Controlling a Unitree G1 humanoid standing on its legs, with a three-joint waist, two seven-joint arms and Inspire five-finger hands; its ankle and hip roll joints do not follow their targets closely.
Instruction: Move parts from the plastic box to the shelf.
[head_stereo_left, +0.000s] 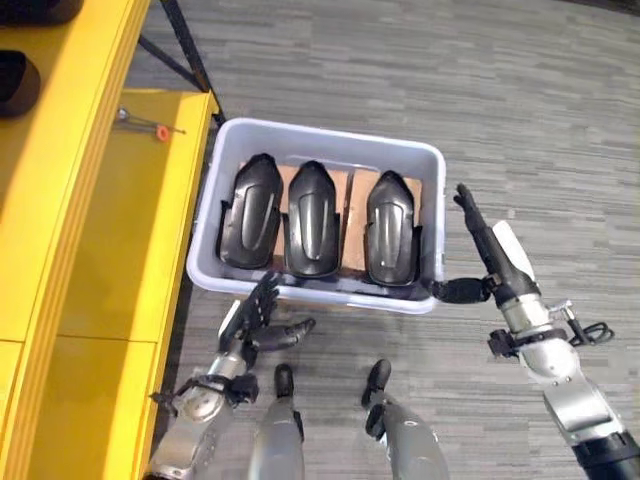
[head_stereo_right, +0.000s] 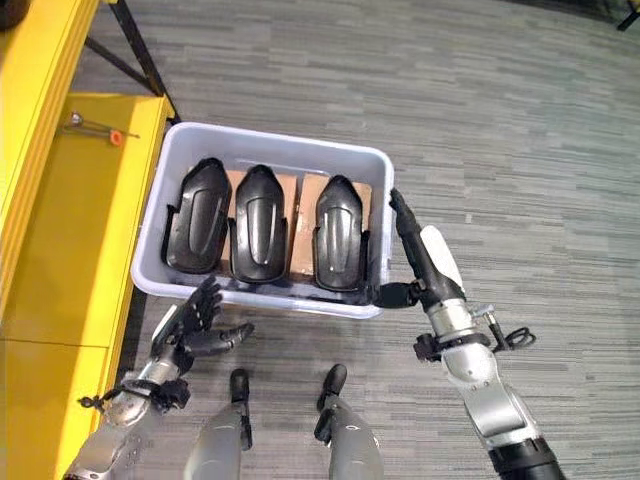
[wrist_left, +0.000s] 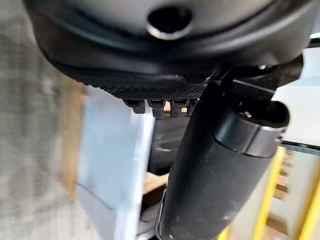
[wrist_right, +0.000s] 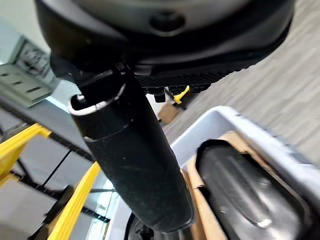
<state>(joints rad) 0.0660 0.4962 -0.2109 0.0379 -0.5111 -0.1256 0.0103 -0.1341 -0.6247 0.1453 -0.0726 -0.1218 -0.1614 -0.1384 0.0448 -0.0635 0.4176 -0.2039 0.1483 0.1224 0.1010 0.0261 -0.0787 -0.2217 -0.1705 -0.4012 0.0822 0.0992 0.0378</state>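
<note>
You are looking down on a pale plastic box (head_stereo_left: 322, 145) that sits on grey carpet (head_stereo_left: 480, 90), just beside the yellow shelf (head_stereo_left: 110, 230) at the robot's left; inside the box three black moulded parts (head_stereo_left: 313, 220) lie side by side, each lengthwise, the right one set apart from the middle one by a clear gap, with brown cardboard (head_stereo_left: 345, 200) showing between and under them; none of the parts is in either hand.

Your left hand (head_stereo_left: 262, 318) hangs at the box's near left corner, just below its rim; its fingers are spread and loosely straight, thumb held out toward the middle, holding nothing.

Your right hand (head_stereo_left: 490, 250) stands along the box's right wall; its fingers point straight away from the robot, close together, and the thumb reaches toward the box's near right corner, touching or almost touching the rim; you cannot tell which; the hand grips nothing.

On the shelf's lower yellow surface, well away from the box, lies a small metal tool (head_stereo_left: 145, 124) with an orange tip; dark objects (head_stereo_left: 18, 80) sit on the upper level at the far left.
</note>
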